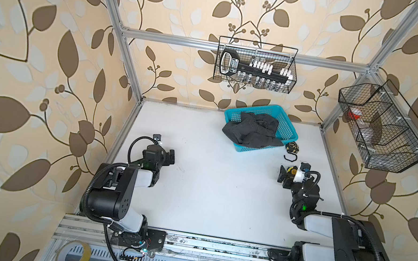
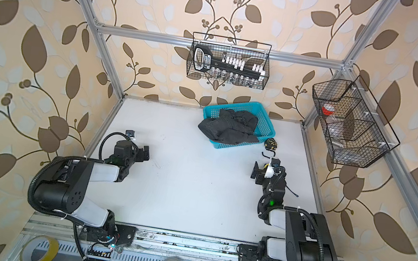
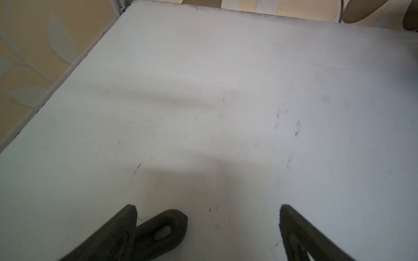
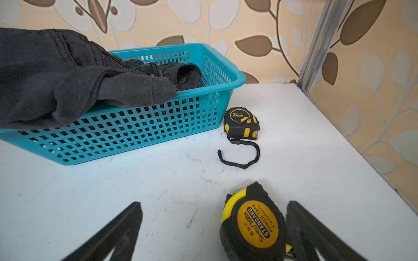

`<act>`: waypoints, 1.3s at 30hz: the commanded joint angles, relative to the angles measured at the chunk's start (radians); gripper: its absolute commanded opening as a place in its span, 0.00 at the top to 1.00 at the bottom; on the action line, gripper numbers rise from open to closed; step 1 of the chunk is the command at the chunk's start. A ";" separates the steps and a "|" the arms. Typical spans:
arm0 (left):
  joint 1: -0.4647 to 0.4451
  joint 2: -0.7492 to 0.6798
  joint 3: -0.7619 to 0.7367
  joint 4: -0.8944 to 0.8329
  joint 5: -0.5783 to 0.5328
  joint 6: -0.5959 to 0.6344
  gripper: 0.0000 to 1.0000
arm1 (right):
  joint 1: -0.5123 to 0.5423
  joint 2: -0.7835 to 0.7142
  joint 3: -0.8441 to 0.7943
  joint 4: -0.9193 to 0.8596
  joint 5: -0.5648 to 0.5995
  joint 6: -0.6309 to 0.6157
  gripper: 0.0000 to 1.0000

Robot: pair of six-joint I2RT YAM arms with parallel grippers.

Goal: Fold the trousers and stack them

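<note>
Both pincers gape wide, nothing clamped: left pincer over the table with a dark, holed-end object beside its left finger, right pincer straddling the large tape measure, which lies close against 1 finger; you cannot tell if they touch.

Trousers: bunched in the turquoise basket at the far edge of the table, 1 fold hanging over its near rim.

Risks, as judged:
- Swing the right arm and you likely knock or drag that tape.
- Pull the cloth sideways and the light basket may slide or tip with it.
- The small tape measure and its strap sit beside the basket, in your path.

Writing: large tape "STANDARD POWER TAPE", "5m/16ft"; small tape "3".
</note>
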 commanded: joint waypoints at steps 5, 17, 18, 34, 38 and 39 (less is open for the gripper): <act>0.009 -0.011 0.005 0.044 -0.001 0.016 0.01 | 0.006 0.004 0.003 0.028 0.001 -0.020 0.00; 0.010 -0.009 0.008 0.041 0.000 0.016 0.01 | 0.005 0.006 0.006 0.028 -0.003 -0.017 0.00; 0.009 -0.007 0.008 0.041 0.000 0.016 0.01 | -0.001 0.008 0.007 0.029 -0.013 -0.012 0.00; 0.008 -0.048 0.036 -0.034 -0.005 0.022 0.01 | -0.021 -0.109 0.049 -0.138 -0.058 -0.011 0.00; 0.006 -0.151 0.114 -0.221 0.002 0.025 0.01 | -0.019 -0.237 0.065 -0.256 -0.056 -0.012 0.00; 0.004 -0.180 0.126 -0.251 0.005 0.021 0.01 | -0.020 -0.267 0.070 -0.272 -0.059 -0.006 0.00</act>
